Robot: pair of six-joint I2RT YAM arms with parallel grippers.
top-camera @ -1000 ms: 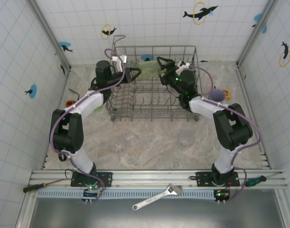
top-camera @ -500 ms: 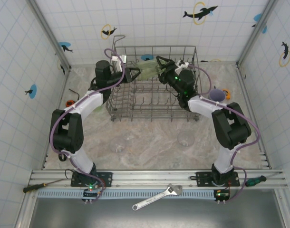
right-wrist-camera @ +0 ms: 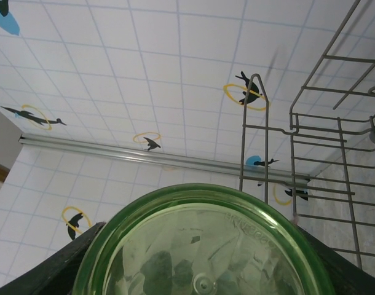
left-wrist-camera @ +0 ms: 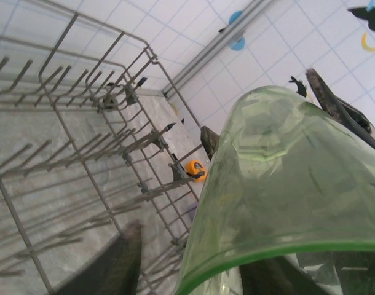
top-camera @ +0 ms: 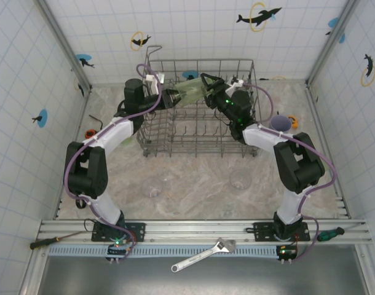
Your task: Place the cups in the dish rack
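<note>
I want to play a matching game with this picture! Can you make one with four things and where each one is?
Things:
1. green cup
2. lavender cup
3. clear cup
4. wrench

Places:
A. on the table in front of the dish rack
B. at the near edge, between the arm bases
C. held up over the dish rack
D. on the table to the right of the dish rack

Pairs: 1-C, 2-D, 3-A, 4-B

On the base of the green cup [right-wrist-camera: 200, 258], faint embossed lettering is seen, seemingly illegible; nothing else is readable.
</note>
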